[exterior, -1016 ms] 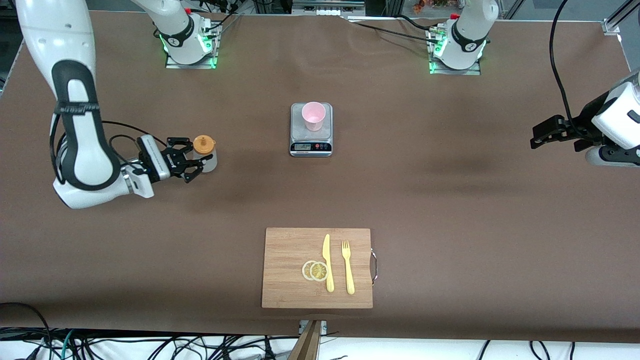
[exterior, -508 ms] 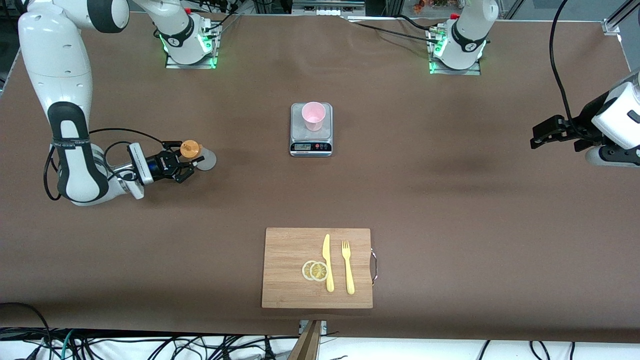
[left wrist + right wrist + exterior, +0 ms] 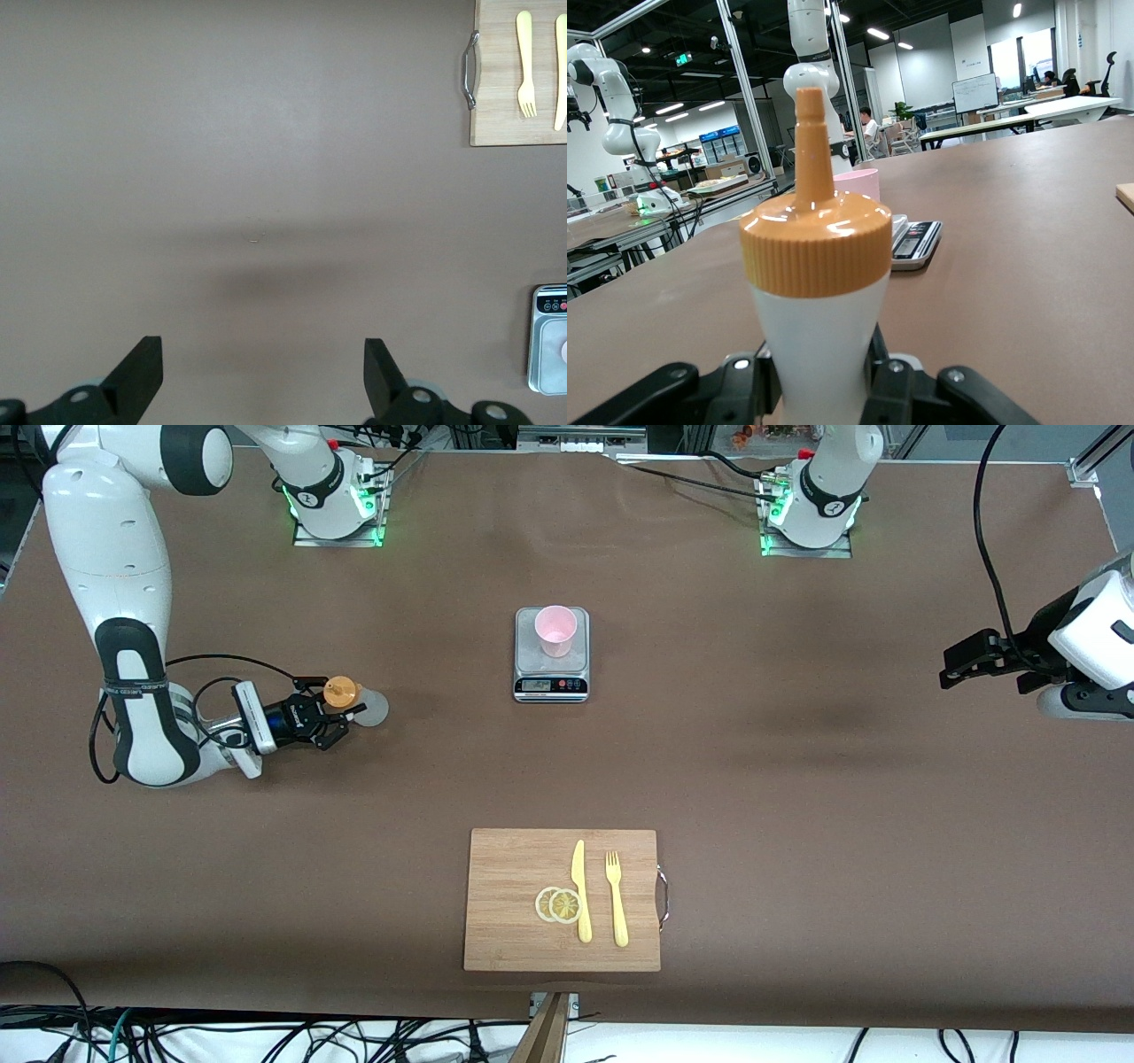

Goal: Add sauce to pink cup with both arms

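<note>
**Bottle gripped, cup not yet reached**

The right gripper (image 3: pixel 341 716) is clenched on the body of the sauce bottle (image 3: pixel 354 707), low over the tabletop (image 3: pixel 797 797) toward the right arm's end. In the right wrist view the bottle (image 3: pixel 818 292) stands upright between the jaws, its orange nozzle cap (image 3: pixel 815 230) pointing up. The pink cup (image 3: pixel 555 630) stands on a small kitchen scale (image 3: pixel 551 657) at the middle of the tabletop, well apart from the bottle. The left gripper (image 3: pixel 983 662) hangs released over the tabletop at the left arm's end, and that arm waits.

The step in hand appears to be the setting down of the sauce; no pouring has begun. The next move likely calls for opening the right gripper and leaving the bottle standing on the tabletop, away from the cup. The left arm would probably need to come in and steady the cup or the scale.

A wooden cutting board (image 3: pixel 514 868) with a knife (image 3: pixel 580 890), a fork (image 3: pixel 615 899) and lemon slices (image 3: pixel 558 904) lies nearer to the front camera, out of the path.
</note>
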Robot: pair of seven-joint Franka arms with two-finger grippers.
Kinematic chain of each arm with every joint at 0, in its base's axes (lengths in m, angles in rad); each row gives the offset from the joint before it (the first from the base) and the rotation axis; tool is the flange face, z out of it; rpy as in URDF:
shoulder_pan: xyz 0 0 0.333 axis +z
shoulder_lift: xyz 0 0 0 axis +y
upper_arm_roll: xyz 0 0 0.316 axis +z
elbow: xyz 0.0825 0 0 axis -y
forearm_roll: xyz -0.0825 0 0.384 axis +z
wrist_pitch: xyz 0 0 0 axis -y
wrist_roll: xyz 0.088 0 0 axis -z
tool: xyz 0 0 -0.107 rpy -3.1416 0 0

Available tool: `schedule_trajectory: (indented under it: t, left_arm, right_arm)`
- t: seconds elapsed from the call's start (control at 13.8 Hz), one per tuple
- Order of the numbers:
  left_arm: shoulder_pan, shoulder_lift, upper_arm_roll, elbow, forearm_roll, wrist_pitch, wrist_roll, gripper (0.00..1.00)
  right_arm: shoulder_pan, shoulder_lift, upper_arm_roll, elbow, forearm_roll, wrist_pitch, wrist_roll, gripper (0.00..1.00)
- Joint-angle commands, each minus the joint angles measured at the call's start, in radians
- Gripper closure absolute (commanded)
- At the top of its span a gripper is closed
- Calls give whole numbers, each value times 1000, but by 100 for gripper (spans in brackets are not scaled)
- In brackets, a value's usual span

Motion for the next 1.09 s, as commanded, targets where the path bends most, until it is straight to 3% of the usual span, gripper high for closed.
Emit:
schedule_trajectory:
  t: [0.0,0.07,0.15,0.58,0.8,1.02]
  left_arm:
    - [-2,9,4,22,-26,-19,19,0]
    - [-2,9,4,22,-26,-19,19,0]
    - [-2,9,4,22,-26,-19,19,0]
    - [-2,9,5,22,-26,-19,19,0]
    - [-4,9,4,22,-26,-19,19,0]
    - [-2,9,4,22,-26,-19,19,0]
  right_arm:
    - [-9,3,-7,16,10,-23,5,68]
    - [-7,1,-7,18,7,-23,9,45]
    - [-7,3,-7,19,-4,-23,12,0]
    - [3,-22,-51,93,-95,-37,115,0]
    - [3,-83,-76,150,-262,-15,204,0]
    - [12,-267,-76,138,-489,132,427,0]
